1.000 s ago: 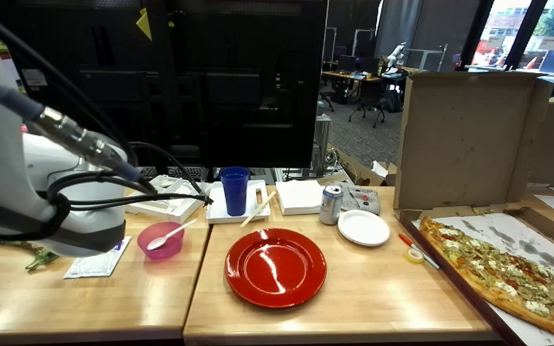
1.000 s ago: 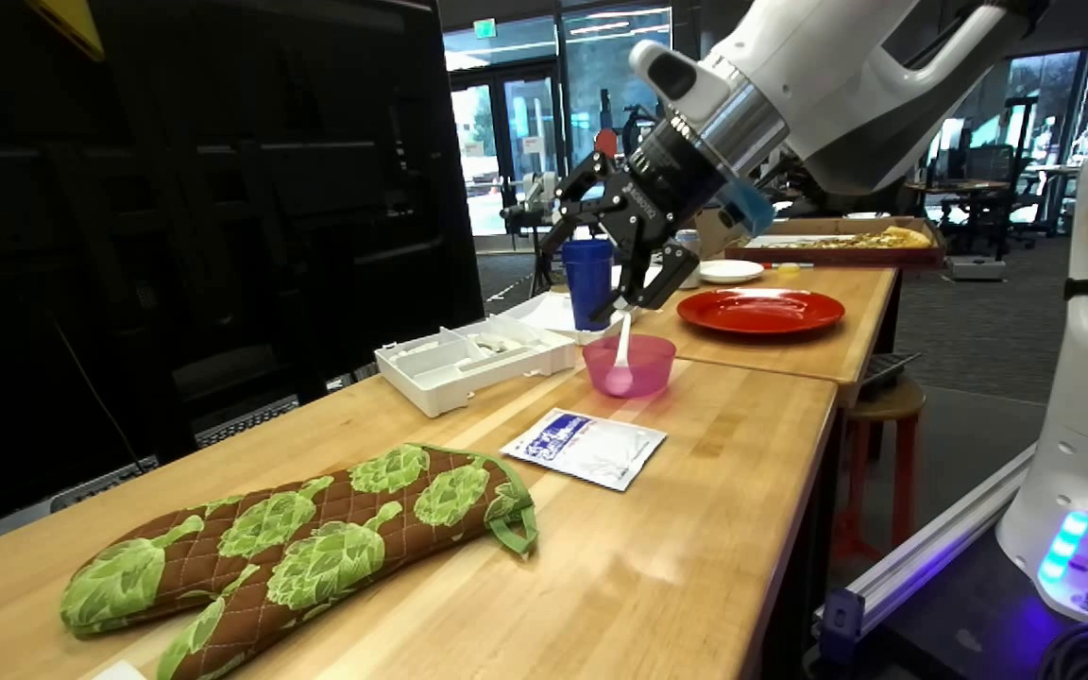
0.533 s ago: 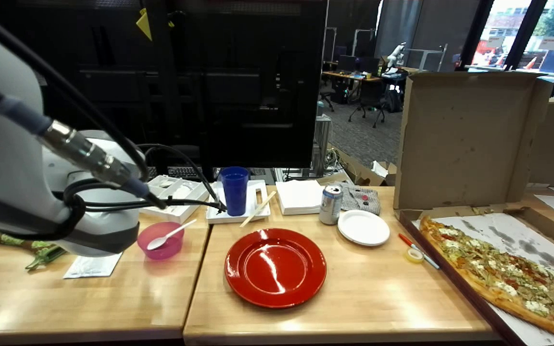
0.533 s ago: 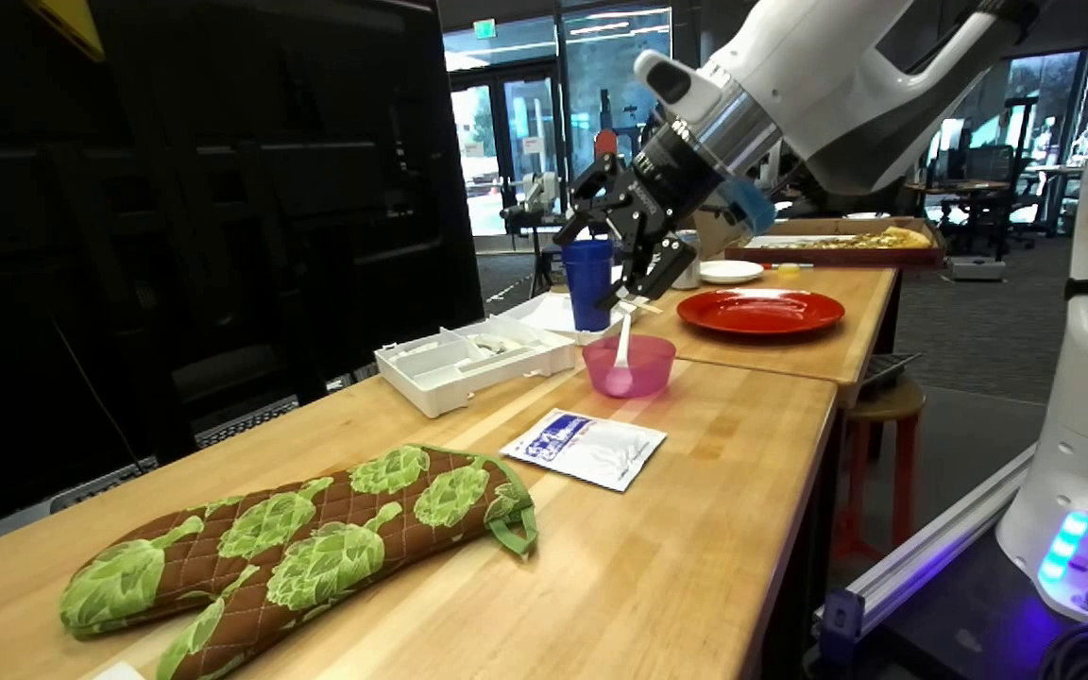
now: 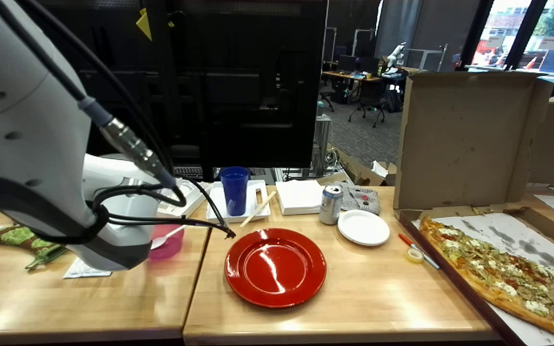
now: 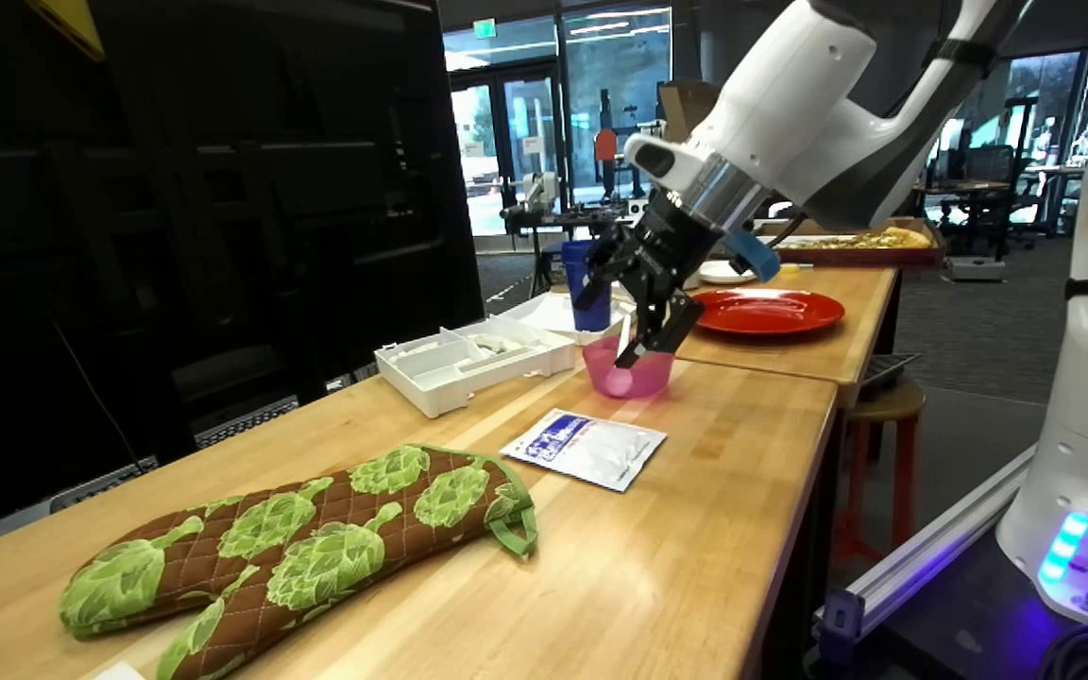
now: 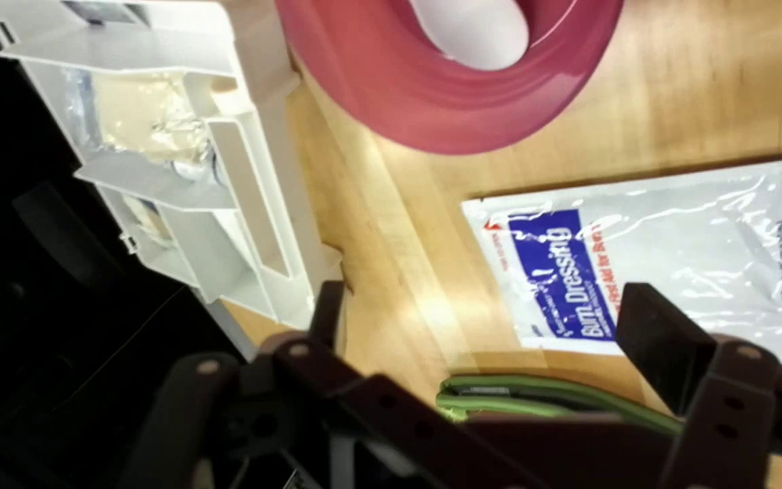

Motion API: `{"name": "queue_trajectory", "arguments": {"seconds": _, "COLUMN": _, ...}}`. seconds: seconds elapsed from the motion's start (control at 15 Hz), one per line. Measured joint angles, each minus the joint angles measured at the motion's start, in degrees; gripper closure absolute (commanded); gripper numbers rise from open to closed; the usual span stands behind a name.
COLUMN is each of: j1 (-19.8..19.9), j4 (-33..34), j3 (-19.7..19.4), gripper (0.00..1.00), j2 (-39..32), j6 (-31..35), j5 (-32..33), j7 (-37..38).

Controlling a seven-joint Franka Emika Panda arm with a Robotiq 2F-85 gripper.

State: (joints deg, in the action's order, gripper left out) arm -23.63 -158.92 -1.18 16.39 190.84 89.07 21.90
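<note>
"Pink and see-through, the bowl [image 6: 653,380] stands on the desk [image 6: 676,567], on the far side of the dressing packet [image 7: 690,251] in an exterior view. Why does the white spoon [image 7: 482,30] inside lean?"

"Probably because the handle outruns the bowl, so the rim props it."

"And the gripper [image 7: 486,309]?"

"Tilted downward, fingers spread wide, nothing held between them. In that view it overlaps the bowl; whether they touch cannot be told."

"Why is the packet flat?"

"Thin and soft by its look, it would hardly stand. The oven mitt [image 6: 317,538], near and left of it, lies flat too."

"And the white tray [image 6: 544,361], left of the bowl?"

"Its partitions presumably keep small contents sorted."
</note>
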Motion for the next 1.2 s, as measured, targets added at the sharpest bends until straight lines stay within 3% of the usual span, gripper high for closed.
{"name": "queue_trajectory", "arguments": {"seconds": 0.07, "j1": -0.01, "j4": 0.19, "j3": -0.07, "gripper": 0.00, "j2": -1.67, "j6": 0.01, "j5": -0.02, "j7": 0.00}}
{"name": "queue_trajectory", "arguments": {"seconds": 0.2, "j1": 1.36, "j4": -0.04, "j3": 1.84, "gripper": 0.00, "j2": -4.38, "j6": 0.16, "j5": -6.77, "j7": -5.20}}
{"name": "queue_trajectory", "arguments": {"seconds": 0.33, "j1": 0.47, "j4": 0.41, "j3": 1.97, "gripper": 0.00, "j2": -6.07, "j6": -0.03, "j5": -7.50, "j7": -5.81}}
{"name": "queue_trajectory", "arguments": {"seconds": 0.47, "j1": 1.24, "j4": -0.07, "j3": 4.53, "gripper": 0.00, "j2": -7.06, "j6": -0.07, "j5": -13.45, "j7": -9.64}}
{"name": "queue_trajectory", "arguments": {"seconds": 1.2, "j1": -7.51, "j4": 0.18, "j3": 2.95, "gripper": 0.00, "j2": -7.52, "j6": -5.65, "j5": -18.66, "j7": -9.91}}
